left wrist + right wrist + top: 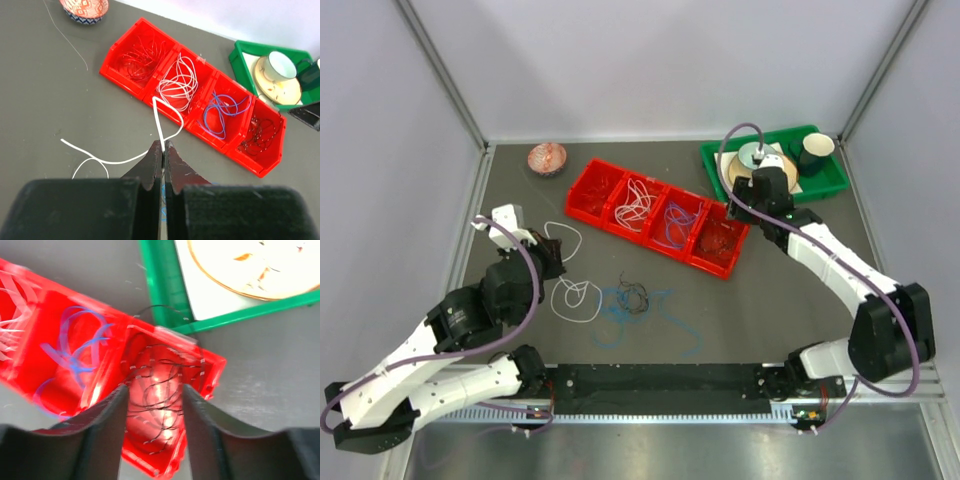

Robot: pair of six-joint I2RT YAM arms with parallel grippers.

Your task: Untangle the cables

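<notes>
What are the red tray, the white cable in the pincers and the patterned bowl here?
red tray point(125, 85): left wrist view, front wall at its left end.
white cable point(158, 120): left wrist view, the upright strand.
bowl point(85, 7): left wrist view, its patterned side.

A: Where does the top view sit?
B: High above and behind both arms, looking down on the whole tabletop point(740, 310). The arm bases lie along its bottom edge, and it is the farthest view.
A: And the left wrist view?
B: It looks forward and down past the left end effector point(163, 145). The red tray point(125, 80) is ahead of the fingertips and the green tray point(240, 60) lies beyond, to the right.
A: The right wrist?
B: Very near, forward and down past the right end effector point(155, 390) onto one end of the red tray beneath it.
A: What overlaps?
B: All three show the red tray and part of the green tray.
</notes>
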